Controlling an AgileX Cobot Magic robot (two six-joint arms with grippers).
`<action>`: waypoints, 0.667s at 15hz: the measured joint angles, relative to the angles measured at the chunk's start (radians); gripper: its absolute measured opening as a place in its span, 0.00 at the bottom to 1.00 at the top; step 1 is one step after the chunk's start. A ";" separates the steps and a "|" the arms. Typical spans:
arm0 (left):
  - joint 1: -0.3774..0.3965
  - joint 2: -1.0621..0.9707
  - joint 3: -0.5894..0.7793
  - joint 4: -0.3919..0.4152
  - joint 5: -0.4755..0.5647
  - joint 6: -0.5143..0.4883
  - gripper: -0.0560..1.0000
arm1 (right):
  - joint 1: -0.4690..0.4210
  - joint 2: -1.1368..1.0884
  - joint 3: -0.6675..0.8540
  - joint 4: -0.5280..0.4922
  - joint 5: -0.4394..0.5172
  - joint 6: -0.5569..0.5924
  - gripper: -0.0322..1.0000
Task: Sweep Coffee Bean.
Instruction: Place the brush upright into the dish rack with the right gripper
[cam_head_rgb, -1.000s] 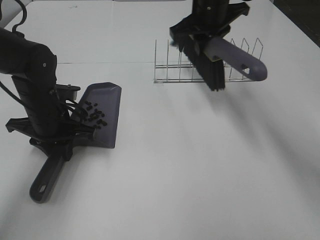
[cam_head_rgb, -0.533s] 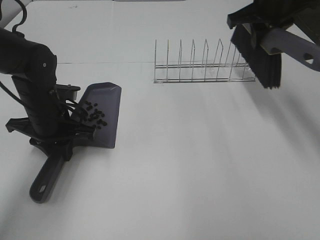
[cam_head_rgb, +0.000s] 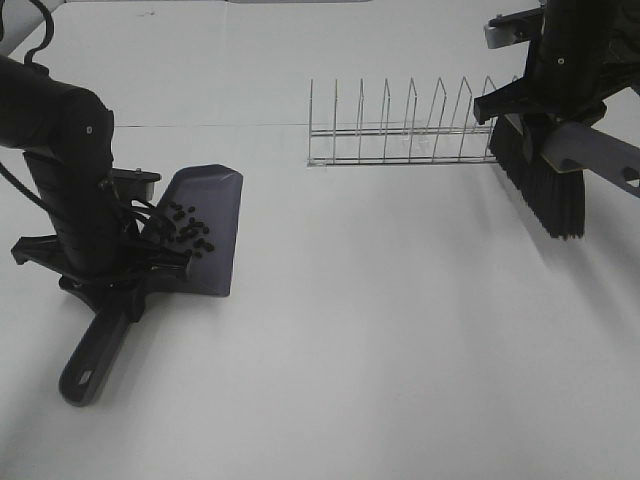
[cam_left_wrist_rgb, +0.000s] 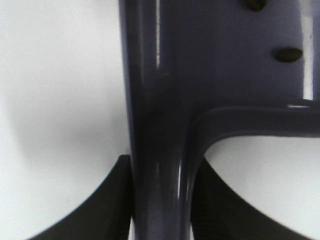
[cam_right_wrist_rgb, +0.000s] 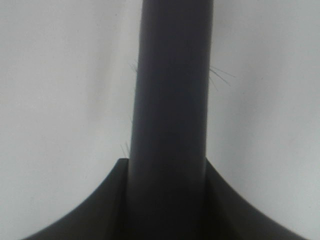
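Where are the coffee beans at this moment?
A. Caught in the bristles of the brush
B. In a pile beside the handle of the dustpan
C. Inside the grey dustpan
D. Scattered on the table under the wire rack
C: the coffee beans lie as a loose dark cluster on the inner floor of the grey dustpan; no beans can be seen anywhere else.

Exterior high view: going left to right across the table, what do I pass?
From the left: dustpan carrying the coffee beans → wire rack → brush at the right edge.
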 joint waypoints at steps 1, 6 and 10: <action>0.000 0.000 0.000 0.000 0.000 0.000 0.29 | 0.000 0.000 0.000 -0.009 -0.012 0.008 0.31; 0.000 0.000 0.000 0.000 0.000 0.000 0.29 | -0.044 0.016 0.000 -0.034 -0.069 0.030 0.31; 0.000 0.000 0.000 0.000 0.000 0.000 0.29 | -0.053 0.063 0.000 0.005 -0.097 0.013 0.31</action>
